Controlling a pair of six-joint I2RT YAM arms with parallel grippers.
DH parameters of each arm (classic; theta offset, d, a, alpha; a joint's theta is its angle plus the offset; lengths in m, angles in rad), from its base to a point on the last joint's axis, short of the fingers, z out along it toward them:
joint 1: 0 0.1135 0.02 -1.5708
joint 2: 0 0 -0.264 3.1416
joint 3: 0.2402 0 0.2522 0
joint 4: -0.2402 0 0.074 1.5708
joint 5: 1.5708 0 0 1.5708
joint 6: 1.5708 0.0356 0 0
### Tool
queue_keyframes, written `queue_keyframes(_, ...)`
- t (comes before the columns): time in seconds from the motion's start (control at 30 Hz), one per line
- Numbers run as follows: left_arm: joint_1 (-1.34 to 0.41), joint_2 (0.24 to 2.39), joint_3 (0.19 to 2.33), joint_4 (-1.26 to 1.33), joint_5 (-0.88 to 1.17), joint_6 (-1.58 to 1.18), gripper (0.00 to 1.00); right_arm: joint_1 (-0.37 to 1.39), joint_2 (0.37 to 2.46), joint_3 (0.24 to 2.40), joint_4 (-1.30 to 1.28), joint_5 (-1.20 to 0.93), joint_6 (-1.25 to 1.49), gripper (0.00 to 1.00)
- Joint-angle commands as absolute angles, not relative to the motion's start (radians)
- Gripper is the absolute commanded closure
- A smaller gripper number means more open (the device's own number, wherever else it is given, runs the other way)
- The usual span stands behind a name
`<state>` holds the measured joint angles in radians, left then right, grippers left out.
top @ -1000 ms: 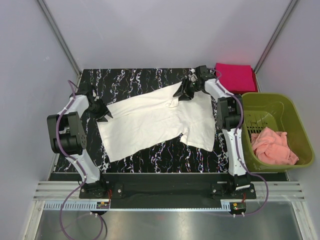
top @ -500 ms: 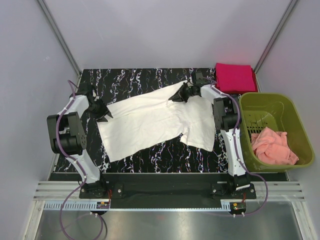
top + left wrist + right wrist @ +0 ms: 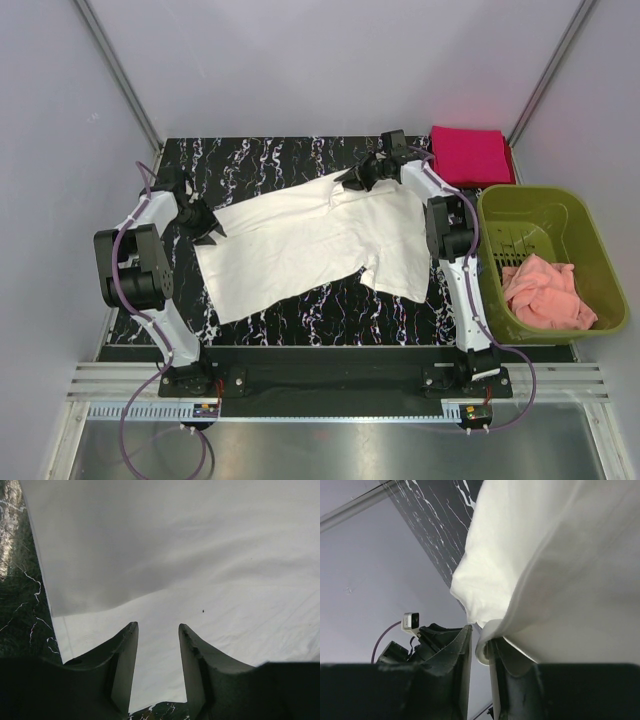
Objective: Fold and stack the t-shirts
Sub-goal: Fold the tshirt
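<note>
Table, left and middle: the black marbled table (image 3: 262, 158) shows bare along its far strip and its near strip. The cream-white t-shirt (image 3: 300, 245) lies slantwise across the middle, its left hem close to my left arm.
Table, right: the white shirt's right end reaches almost to my right arm, so I have little bare table there.
Far right corner: the magenta-red t-shirt (image 3: 470, 155) lies folded flat, apart from the white one.
Basket: the olive-green basket (image 3: 592, 235) stands just beside the table's right edge, with a crumpled pink cloth (image 3: 545, 292) in it.
My left pincer (image 3: 206, 224): low at the white shirt's left hem, jaws partly apart, white cloth beneath them, nothing visibly nipped.
My right pincer (image 3: 357, 178): stretched out to the shirt's far edge, jaws nearly together on a rolled edge of the white cloth, which is held up off the table.
</note>
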<state>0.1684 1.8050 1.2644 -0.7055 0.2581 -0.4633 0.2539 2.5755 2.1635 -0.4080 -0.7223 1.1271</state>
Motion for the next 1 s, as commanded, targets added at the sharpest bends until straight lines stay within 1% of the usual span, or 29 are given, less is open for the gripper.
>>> queue_keyframes(0.0,0.166,1.756,1.252,-0.684,0.287,-0.451,0.57,0.264,2.635,2.233,-0.439,-0.713,1.131,0.73)
queue_keyframes(0.03,0.167,1.759,1.25,-0.684,0.29,-0.451,0.57,0.264,2.651,2.268,-0.433,-0.736,1.135,0.7)
queue_keyframes(0.17,0.166,1.759,1.258,-0.69,0.293,-0.449,0.56,0.264,2.712,2.373,-0.422,-0.779,1.12,0.5)
queue_keyframes(0.2,0.166,1.758,1.258,-0.692,0.29,-0.446,0.56,0.262,2.724,2.391,-0.426,-0.787,1.115,0.43)
queue_keyframes(0.27,0.167,1.759,1.258,-0.689,0.291,-0.445,0.56,0.261,2.738,2.439,-0.42,-0.796,1.114,0.39)
queue_keyframes(0.4,0.166,1.76,1.259,-0.689,0.301,-0.449,0.55,0.261,2.755,2.497,-0.377,-0.867,1.098,0.38)
queue_keyframes(0.5,0.166,1.752,1.261,-0.686,0.301,-0.448,0.55,0.255,2.711,2.482,-0.328,-0.913,1.056,0.32)
queue_keyframes(0.53,0.166,1.749,1.261,-0.681,0.299,-0.448,0.55,0.247,2.703,2.484,-0.334,-0.902,1.036,0.29)
queue_keyframes(0.67,0.15,1.718,1.23,-0.612,0.367,-0.44,0.56,0.213,2.648,2.51,-0.523,-0.786,0.843,0.27)
queue_keyframes(0.73,0.115,1.689,1.224,-0.572,0.371,-0.431,0.52,0.199,2.61,2.462,-0.554,-0.703,0.795,0.27)
queue_keyframes(0.8,0.069,1.677,1.229,-0.551,0.376,-0.429,0.46,0.181,2.55,2.427,-0.545,-0.667,0.718,0.26)
queue_keyframes(0.87,0.034,1.678,1.242,-0.513,0.406,-0.433,0.4,0.169,2.53,2.431,-0.577,-0.614,0.652,0.23)
queue_keyframes(0.9,0.006,1.69,1.247,-0.494,0.417,-0.445,0.39,0.16,2.526,2.439,-0.584,-0.608,0.637,0.19)
queue_keyframes(0.97,-0.041,1.722,1.27,-0.437,0.463,-0.481,0.38,0.152,2.525,2.482,-0.636,-0.577,0.582,0.18)
